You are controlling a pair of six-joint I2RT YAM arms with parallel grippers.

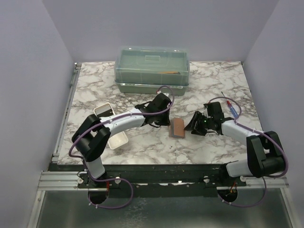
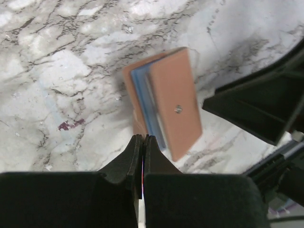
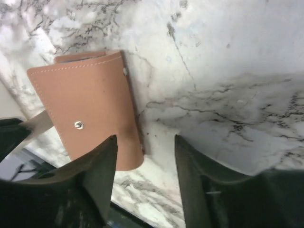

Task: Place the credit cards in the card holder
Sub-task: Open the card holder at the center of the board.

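The brown card holder (image 1: 177, 128) lies on the marble table between my two grippers, nearly folded, snap stud facing up. In the left wrist view the card holder (image 2: 173, 102) gapes a little and bluish credit cards (image 2: 149, 102) show edge-on inside it. My left gripper (image 1: 165, 121) is shut on the holder's thin strap, which sticks out past its tips (image 2: 143, 137). My right gripper (image 3: 145, 138) stands open over bare marble, its left finger beside the card holder (image 3: 90, 109). In the top view the right gripper (image 1: 192, 127) sits just right of the holder.
A big translucent green lidded box (image 1: 152, 69) stands at the back of the table. A long white tray (image 1: 104, 110) lies at the left, partly under my left arm. The right gripper's black body (image 2: 256, 104) fills the right of the left wrist view.
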